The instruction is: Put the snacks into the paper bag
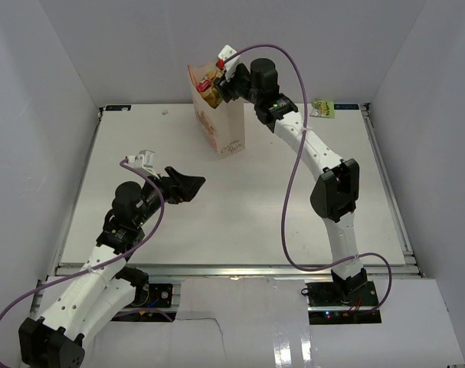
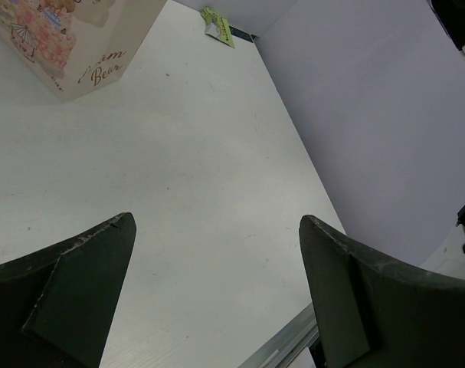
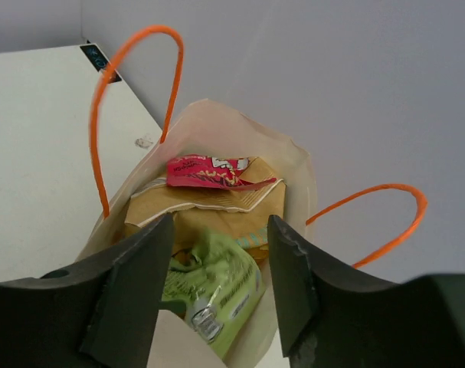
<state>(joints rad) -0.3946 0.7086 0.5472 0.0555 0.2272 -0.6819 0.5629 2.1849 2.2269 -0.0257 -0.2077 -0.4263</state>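
Observation:
The paper bag [image 1: 221, 130] stands upright at the back of the table, cream with orange handles [image 3: 109, 92]. Inside it I see snacks: a tan chip bag [image 3: 209, 211], a pink-red packet [image 3: 209, 172] on top of it, and a light green packet [image 3: 213, 287], slightly blurred, nearest the camera. My right gripper [image 3: 221, 230] hovers over the bag's mouth, open, its fingers clear of the green packet. Another green packet [image 1: 322, 109] lies at the table's far right edge. My left gripper [image 1: 192, 184] is open and holds nothing, raised over the table's left middle.
White walls enclose the table on three sides. The paper bag [image 2: 71, 46] and the far green packet [image 2: 218, 27] show at the top of the left wrist view. A metal rail [image 1: 232, 268] runs along the near edge.

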